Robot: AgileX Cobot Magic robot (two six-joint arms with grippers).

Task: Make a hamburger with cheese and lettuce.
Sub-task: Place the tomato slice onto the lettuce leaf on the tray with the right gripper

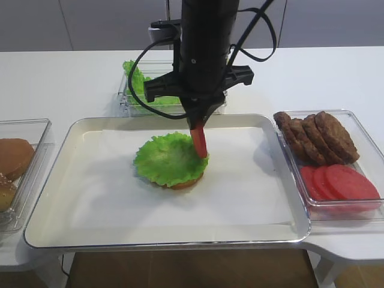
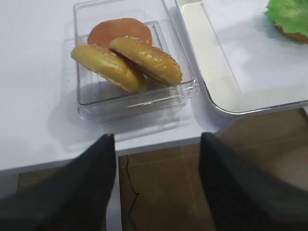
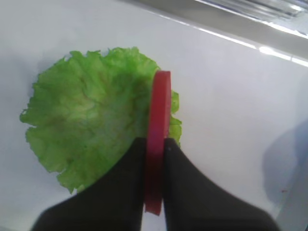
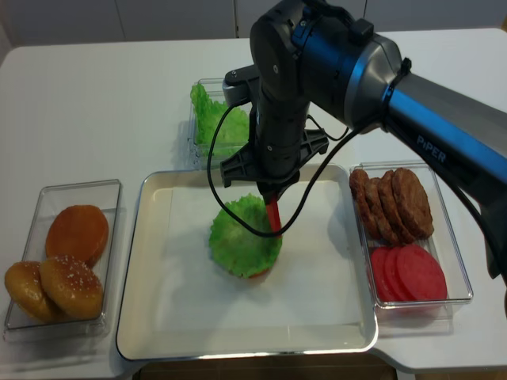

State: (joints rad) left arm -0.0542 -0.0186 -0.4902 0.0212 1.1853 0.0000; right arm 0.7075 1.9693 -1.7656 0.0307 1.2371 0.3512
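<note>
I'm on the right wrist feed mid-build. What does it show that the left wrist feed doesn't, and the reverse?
Only the right wrist view shows the right gripper shut on a red slice, held edge-on over the lettuce's right side.

Only the left wrist view shows the clear bin of buns beside the tray, with the left gripper open and empty.

Both show the lettuce on the white tray.
</note>
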